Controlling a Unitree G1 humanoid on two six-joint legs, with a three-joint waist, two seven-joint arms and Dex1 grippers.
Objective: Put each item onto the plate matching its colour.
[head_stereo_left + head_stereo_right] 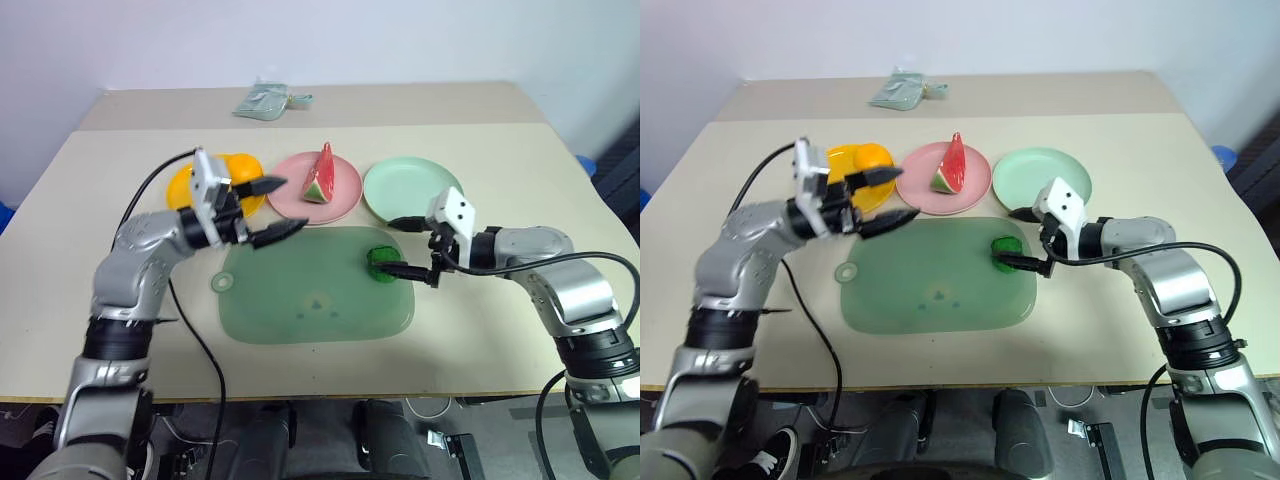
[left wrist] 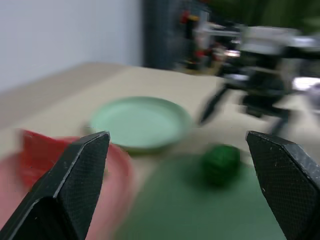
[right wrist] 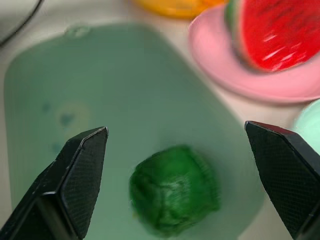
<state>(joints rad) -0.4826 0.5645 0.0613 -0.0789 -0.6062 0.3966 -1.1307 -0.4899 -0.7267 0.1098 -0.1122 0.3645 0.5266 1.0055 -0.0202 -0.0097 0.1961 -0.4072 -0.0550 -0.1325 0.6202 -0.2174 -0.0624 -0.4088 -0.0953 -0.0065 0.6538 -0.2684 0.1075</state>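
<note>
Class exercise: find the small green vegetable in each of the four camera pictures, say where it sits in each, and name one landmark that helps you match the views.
Left eye view: green vegetable at the tray's right edge, right of centre.
Right eye view: green vegetable at the tray's right end, just right of centre.
Left wrist view: blurred, right of centre.
Right wrist view: low centre.
Shared landmark: the pink plate with the red wedge.

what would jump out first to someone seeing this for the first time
Probably the red watermelon wedge standing on the pink plate, middle of three plates at the table's far side. Next, the orange fruit on the yellow plate to its left. Then the green vegetable alone on the pale green tray, near the fingers of the open right end effector; the mint plate holds nothing.
</note>
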